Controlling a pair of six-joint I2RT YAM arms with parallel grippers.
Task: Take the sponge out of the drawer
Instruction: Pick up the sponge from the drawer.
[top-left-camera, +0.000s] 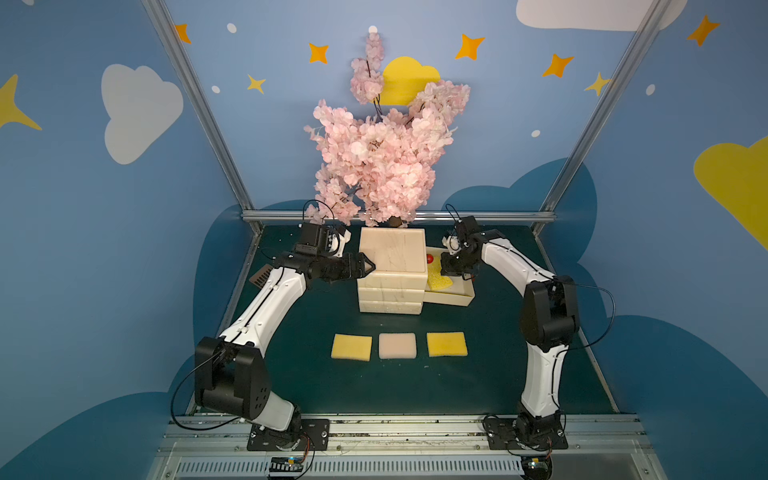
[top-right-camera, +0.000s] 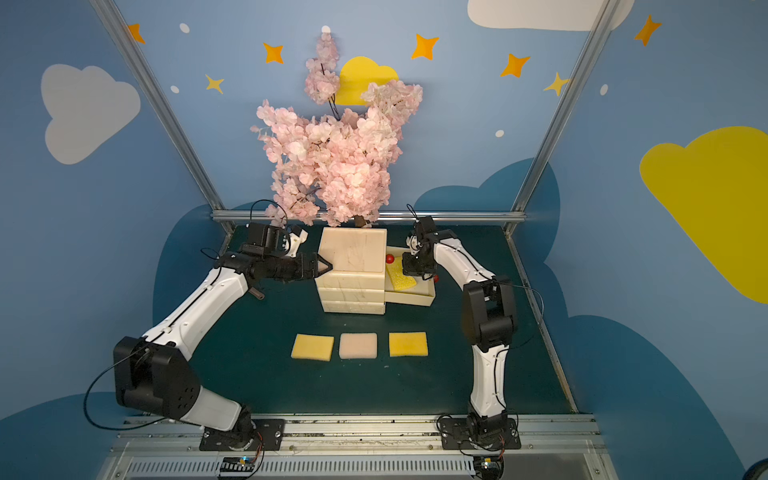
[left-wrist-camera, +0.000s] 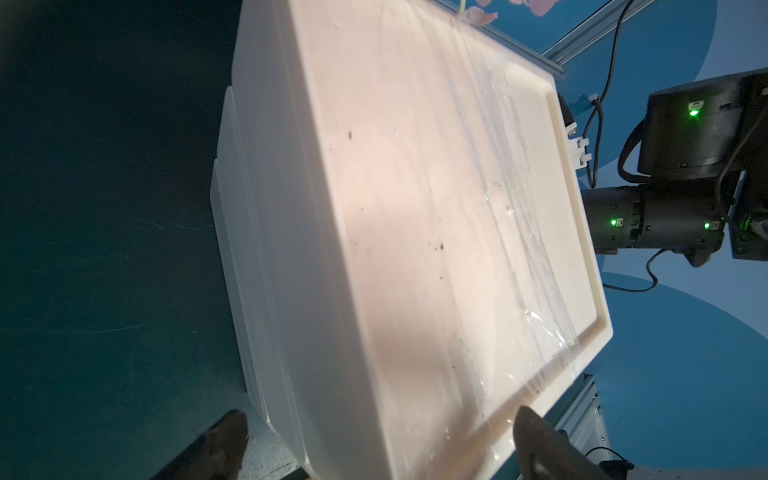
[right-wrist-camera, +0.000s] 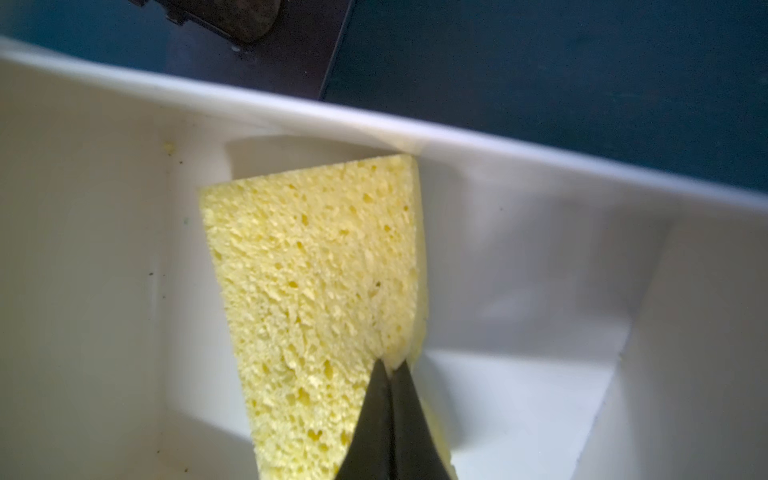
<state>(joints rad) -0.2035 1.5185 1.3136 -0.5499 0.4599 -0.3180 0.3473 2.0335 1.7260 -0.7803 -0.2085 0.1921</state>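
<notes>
Right hand pinches sponge in drawer, red ball near.

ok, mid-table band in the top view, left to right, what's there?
left gripper → drawer cabinet → yellow sponge in the open drawer. The right gripper, shut on the sponge, overlaps it in that view, so it's left out.
</notes>
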